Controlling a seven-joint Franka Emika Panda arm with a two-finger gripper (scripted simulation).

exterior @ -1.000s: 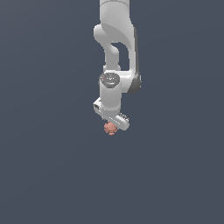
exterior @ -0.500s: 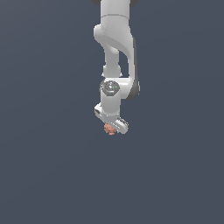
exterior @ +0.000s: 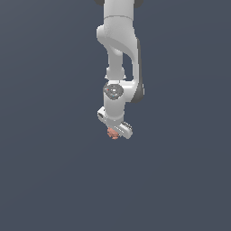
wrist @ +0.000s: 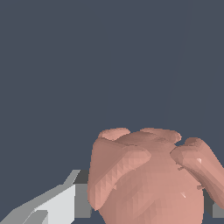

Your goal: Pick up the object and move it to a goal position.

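Observation:
The object [exterior: 112, 133] is a small salmon-pink knobbly lump, seen just under the white hand in the exterior view. My gripper [exterior: 113, 134] is shut on it and it still rests on the dark grey floor. In the wrist view the object [wrist: 148, 179] looms large and close, its bumpy lobes filling much of the picture, with one grey-white finger [wrist: 57, 203] showing beside it. The second finger is mostly hidden behind the lump.
The white arm [exterior: 119, 49] comes down from the upper edge of the exterior view. Around it there is only a plain dark grey-blue surface [exterior: 54, 171] with no other objects or edges in sight.
The arm has barely moved and sits only slightly lower over the pink lump; the grip stays shut on it.

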